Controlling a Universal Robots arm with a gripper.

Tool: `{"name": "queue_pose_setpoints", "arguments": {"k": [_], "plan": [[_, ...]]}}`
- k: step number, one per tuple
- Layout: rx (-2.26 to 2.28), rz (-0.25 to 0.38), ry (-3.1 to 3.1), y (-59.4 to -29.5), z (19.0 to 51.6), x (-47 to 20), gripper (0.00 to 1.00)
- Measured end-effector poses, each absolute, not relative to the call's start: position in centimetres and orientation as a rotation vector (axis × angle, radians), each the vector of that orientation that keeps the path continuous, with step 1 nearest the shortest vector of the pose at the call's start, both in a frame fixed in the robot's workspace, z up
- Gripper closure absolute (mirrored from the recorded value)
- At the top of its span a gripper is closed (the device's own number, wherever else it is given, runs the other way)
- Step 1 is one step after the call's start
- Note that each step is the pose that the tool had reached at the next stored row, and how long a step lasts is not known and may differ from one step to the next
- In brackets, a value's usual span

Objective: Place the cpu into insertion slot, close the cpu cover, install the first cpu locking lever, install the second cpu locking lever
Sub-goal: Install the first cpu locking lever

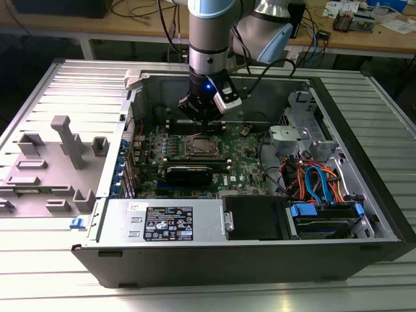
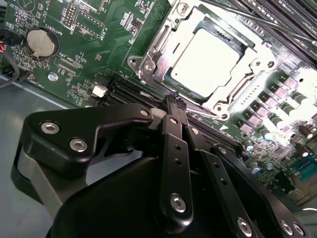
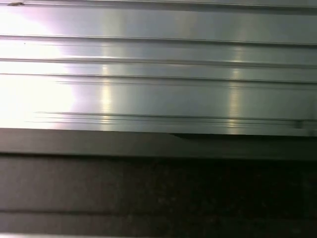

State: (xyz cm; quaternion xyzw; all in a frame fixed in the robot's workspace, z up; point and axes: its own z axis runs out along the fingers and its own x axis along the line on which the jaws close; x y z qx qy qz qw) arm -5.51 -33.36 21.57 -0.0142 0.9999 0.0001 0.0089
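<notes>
The cpu (image 2: 210,62) lies flat in the insertion slot (image 1: 201,147) of the green motherboard, its silver-grey top showing. The cpu cover (image 2: 148,63), a silver frame, lies down around it, and the chip shows through its window. A thin metal lever (image 2: 239,90) runs along one side of the socket. My gripper (image 2: 174,99) hangs just above the board at the socket's edge, black fingers drawn together with nothing between them. In the exterior view the gripper (image 1: 203,123) sits right over the far rim of the socket.
The open computer case (image 1: 364,162) walls in the board. A black expansion card (image 1: 188,173) lies near the socket, and black memory slots (image 2: 124,91) run past it. Coloured cables (image 1: 315,182) and a drive cage fill the exterior view's right. A grey fixture tray (image 1: 58,162) stands outside on the left.
</notes>
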Motion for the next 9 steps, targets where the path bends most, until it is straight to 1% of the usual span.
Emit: {"name": "queue_pose_setpoints", "arguments": {"k": [9], "plan": [[-0.044,0.001,3.124,-33.32,21.1,-5.04,0.89]]}}
